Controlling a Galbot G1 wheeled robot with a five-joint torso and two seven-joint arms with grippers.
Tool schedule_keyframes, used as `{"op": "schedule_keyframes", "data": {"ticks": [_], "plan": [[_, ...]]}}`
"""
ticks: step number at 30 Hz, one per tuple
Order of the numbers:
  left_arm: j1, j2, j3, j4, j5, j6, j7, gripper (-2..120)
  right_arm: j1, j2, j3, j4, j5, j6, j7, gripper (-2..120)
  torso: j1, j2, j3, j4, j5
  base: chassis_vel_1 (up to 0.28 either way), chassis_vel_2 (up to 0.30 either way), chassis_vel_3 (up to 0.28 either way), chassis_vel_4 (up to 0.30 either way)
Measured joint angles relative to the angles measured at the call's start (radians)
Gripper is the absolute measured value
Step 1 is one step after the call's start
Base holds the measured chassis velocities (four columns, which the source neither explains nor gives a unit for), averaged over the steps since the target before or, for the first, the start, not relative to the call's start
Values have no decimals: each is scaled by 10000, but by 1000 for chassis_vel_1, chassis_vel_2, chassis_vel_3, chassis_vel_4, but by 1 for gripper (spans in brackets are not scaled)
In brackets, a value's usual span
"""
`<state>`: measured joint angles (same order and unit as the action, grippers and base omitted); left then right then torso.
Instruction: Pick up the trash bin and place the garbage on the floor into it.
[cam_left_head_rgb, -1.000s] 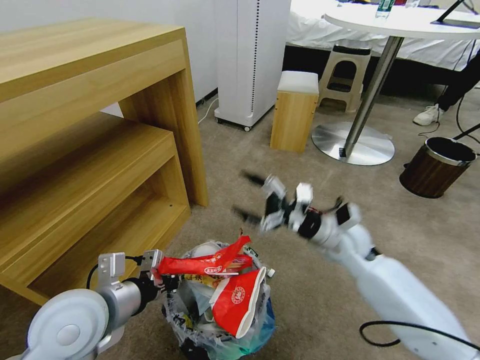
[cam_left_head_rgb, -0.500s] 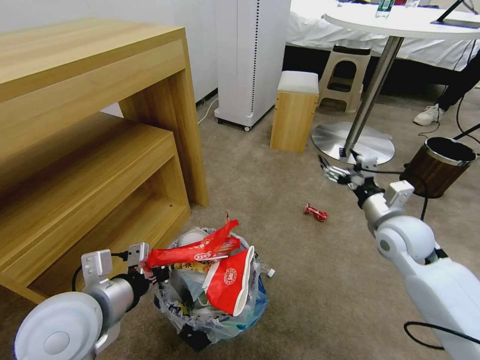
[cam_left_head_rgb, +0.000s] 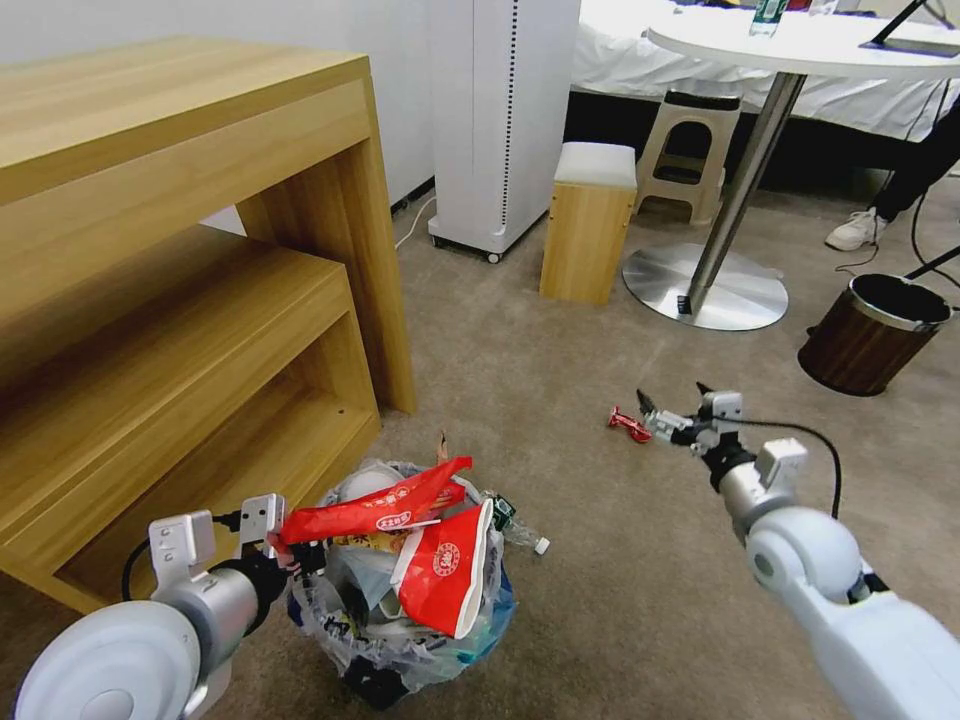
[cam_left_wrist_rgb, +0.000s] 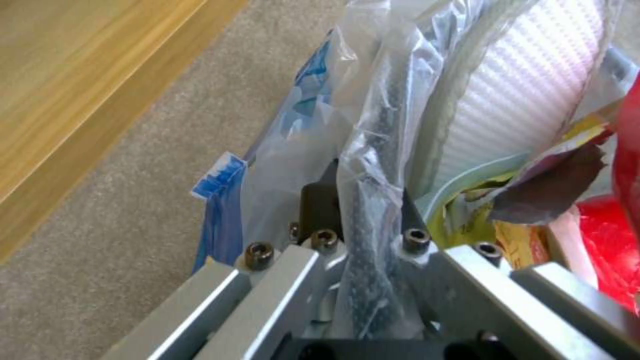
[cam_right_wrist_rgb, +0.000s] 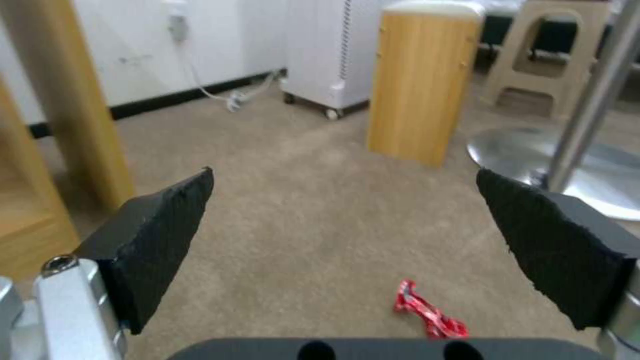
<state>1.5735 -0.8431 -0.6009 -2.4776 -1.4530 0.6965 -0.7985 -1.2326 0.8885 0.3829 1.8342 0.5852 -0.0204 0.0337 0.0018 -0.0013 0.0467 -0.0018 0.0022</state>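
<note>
The red wrapper (cam_left_head_rgb: 630, 424) lies on the carpet, roughly midway btwn the wooden shelf unit (cam_left_head_rgb: 200, 300) and the brown wood-patterned bin (cam_left_head_rgb: 872, 335); in the right wrist view (cam_right_wrist_rgb: 430, 316) it sits low btwn the two spread finger pads. A sec ago the right gripper (cam_left_head_rgb: 672, 412) was blurred above the trash bin; half a sec ago it was raised near the round table's base (cam_left_head_rgb: 706, 288); it has now been lowered and brought just beside the wrapper, fingers wide apart, nothing held. Judged from this, the approach for the next pick is nearly done, w/ a plastic bottle also lying loose beside the trash bin.

The right arm is stretched forward and low, wrist held nearly level above the carpet.

The trash bin (cam_left_head_rgb: 400, 640) is heaped w/ garbage (cam_left_head_rgb: 440, 570), incl. a crushed red-white bowl and long red wrappers, and has drifted slightly lower-left in the head view. It is held at its rim by the left gripper (cam_left_wrist_rgb: 365, 210), whose fingers are pinched on the black wall and clear liner bag (cam_left_wrist_rgb: 293, 165).
</note>
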Motion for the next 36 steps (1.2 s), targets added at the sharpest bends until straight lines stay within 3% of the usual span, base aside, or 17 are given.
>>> {"op": "schedule_keyframes", "data": {"ticks": [8,16,24,27,30,36], "plan": [[-17,190,-416,311,-288,29,-349,1,-79,-8,-399,-125,107,1082,-35,100,0,0,1,1,-1,0,0,0,0],[-64,51,-1040,652,-694,-93,-567,1,55,142,-598,-381,-2,1385,-24,100,0,0,1,0,0,0,0,0,0],[-38,140,-1131,801,-743,-160,-654,1,105,188,-885,-441,-85,1383,-51,100,0,0,1,-2,-1,0,0,0,0],[-33,168,-1127,812,-746,-160,-691,1,351,156,-1255,-570,-136,1072,-207,100,0,0,1,-1,1,0,0,0,0],[-97,161,-986,810,-747,-158,-695,1,895,137,-1772,-825,-334,58,-965,100,0,0,1,2,0,0,0,0,0],[-152,161,-862,808,-749,-104,-693,1,1471,168,-2459,-1083,-609,-1169,-1250,100,0,-1,2,-1,0,0,0,0,0]]}}
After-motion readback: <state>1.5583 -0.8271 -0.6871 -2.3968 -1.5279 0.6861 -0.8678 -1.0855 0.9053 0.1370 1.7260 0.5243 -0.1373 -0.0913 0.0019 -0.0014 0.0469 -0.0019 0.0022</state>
